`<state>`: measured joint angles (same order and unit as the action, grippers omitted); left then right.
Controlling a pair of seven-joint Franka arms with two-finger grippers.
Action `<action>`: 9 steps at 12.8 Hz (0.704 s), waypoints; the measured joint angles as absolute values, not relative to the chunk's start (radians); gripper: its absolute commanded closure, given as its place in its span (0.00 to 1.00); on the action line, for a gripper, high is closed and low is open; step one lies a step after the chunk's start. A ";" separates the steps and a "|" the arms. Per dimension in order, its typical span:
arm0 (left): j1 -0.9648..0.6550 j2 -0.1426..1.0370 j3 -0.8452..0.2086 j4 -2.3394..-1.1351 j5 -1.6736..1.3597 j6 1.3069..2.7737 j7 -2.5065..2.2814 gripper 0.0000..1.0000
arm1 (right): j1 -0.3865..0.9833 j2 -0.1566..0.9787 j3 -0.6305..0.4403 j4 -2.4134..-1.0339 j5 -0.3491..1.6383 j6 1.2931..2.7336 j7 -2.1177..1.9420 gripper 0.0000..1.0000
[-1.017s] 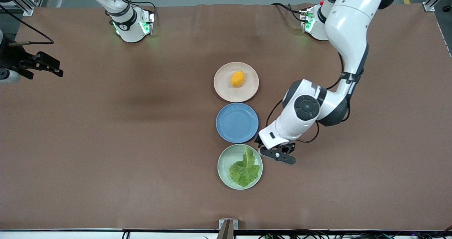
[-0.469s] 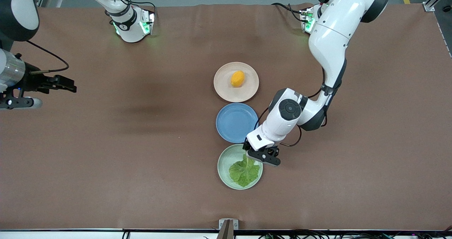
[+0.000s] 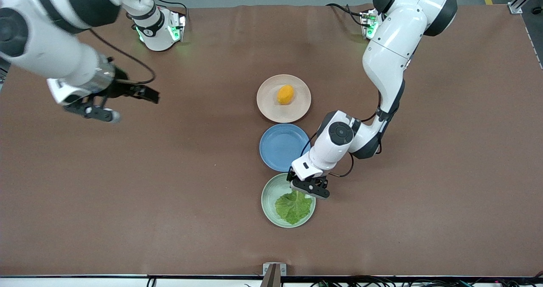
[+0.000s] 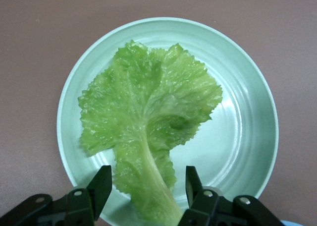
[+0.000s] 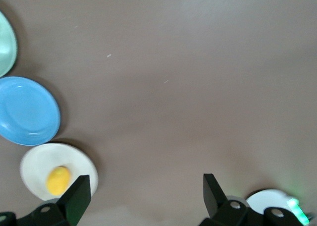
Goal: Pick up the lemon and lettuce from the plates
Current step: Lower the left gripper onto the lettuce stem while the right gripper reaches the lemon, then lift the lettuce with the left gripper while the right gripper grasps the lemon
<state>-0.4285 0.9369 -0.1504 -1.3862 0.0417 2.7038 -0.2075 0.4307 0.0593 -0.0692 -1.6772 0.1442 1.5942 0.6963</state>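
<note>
So the left hand (image 3: 306, 188) has slid in over the lettuce (image 3: 293, 206) stem on the mint plate (image 3: 268, 202), fingers spread, holding nothing, looks set to grab. The right hand (image 3: 111, 102), also wide open and empty, has swung in over bare counter (image 3: 169, 172), with the lemon (image 3: 285, 94) untouched.

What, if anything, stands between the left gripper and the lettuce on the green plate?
Nothing visible does. The left gripper hangs open over the lettuce on the mint green plate, its fingers on either side of the pale stem, with only air between them and the leaf.
</note>
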 measured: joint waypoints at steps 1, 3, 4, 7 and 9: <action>-0.430 0.938 -0.150 -1.386 0.042 2.704 -0.208 0.40 | 0.507 0.059 -0.068 -1.688 0.145 1.628 0.819 0.00; -0.435 0.945 -0.146 -1.386 0.042 2.705 -0.208 0.47 | 0.658 0.061 -0.066 -1.727 0.143 1.710 1.043 0.00; -0.443 0.947 -0.137 -1.386 0.042 2.706 -0.207 0.53 | 0.734 0.066 -0.065 -1.749 0.138 1.750 1.146 0.00; -0.476 0.948 -0.099 -1.384 0.042 2.708 -0.208 0.82 | 0.900 0.128 -0.066 -1.794 0.128 1.872 1.365 0.00; -0.485 0.948 -0.096 -1.381 0.043 2.709 -0.207 0.97 | 0.971 0.197 -0.067 -1.801 0.127 1.970 1.455 0.00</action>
<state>-0.4852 0.9481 -0.0963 -1.3807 0.0430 2.7086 -0.2069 0.9712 0.1974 -0.0670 -1.8006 0.1270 1.9702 1.4547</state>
